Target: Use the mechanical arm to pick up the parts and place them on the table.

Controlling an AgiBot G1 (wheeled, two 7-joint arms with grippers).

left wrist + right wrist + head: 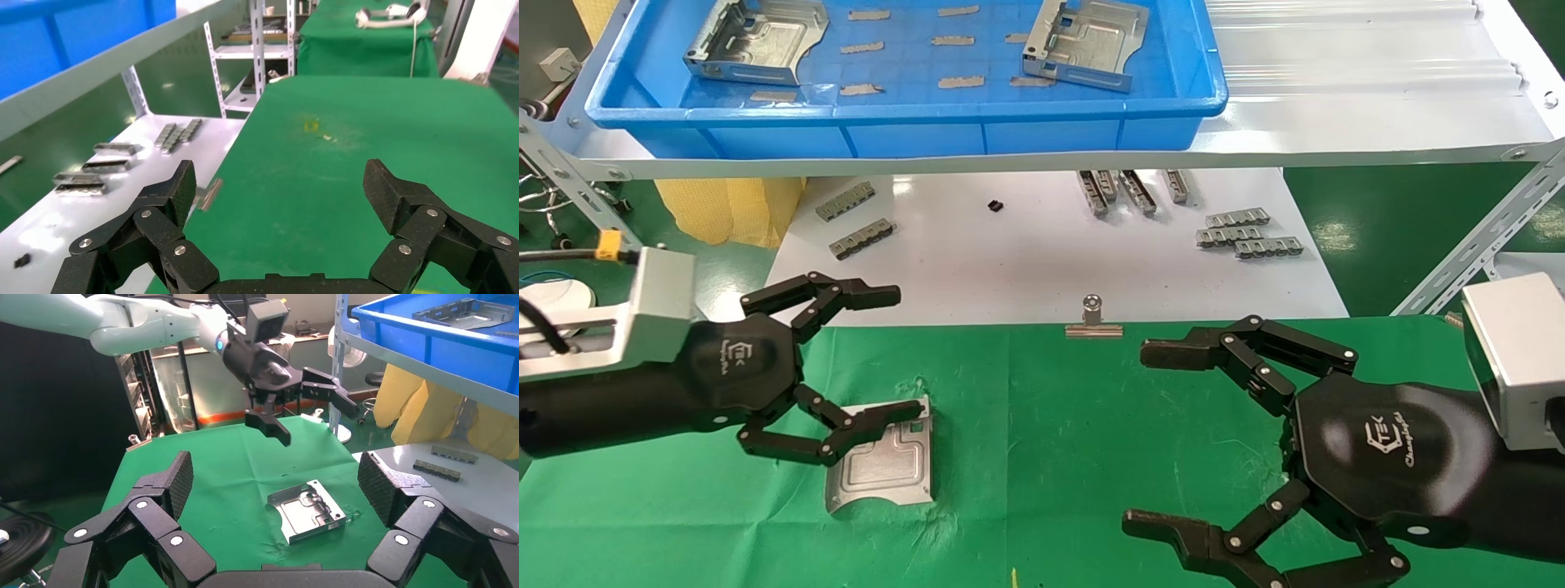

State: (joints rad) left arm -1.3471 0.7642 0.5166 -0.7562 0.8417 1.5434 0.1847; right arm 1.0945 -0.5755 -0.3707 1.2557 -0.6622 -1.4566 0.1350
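Note:
One silver-grey part (883, 461) lies flat on the green-clothed table (1050, 425); it also shows in the right wrist view (309, 509). Two more parts (756, 37) (1087, 41) lie in the blue tray (911, 106) on the shelf. My left gripper (899, 353) is open and empty. It hovers high above the part on the cloth, clear of it. The left wrist view shows the gripper (283, 190) over bare cloth. My right gripper (1144, 437) is open and empty, high at the front right, facing the part from a distance (276, 478).
A white sheet (1042, 253) behind the cloth carries small grey slotted strips (1246, 233) (854, 220). A silver binder clip (1093, 320) holds the cloth's far edge. The metal shelf (1336, 143) with slanted braces (1483, 237) overhangs the back.

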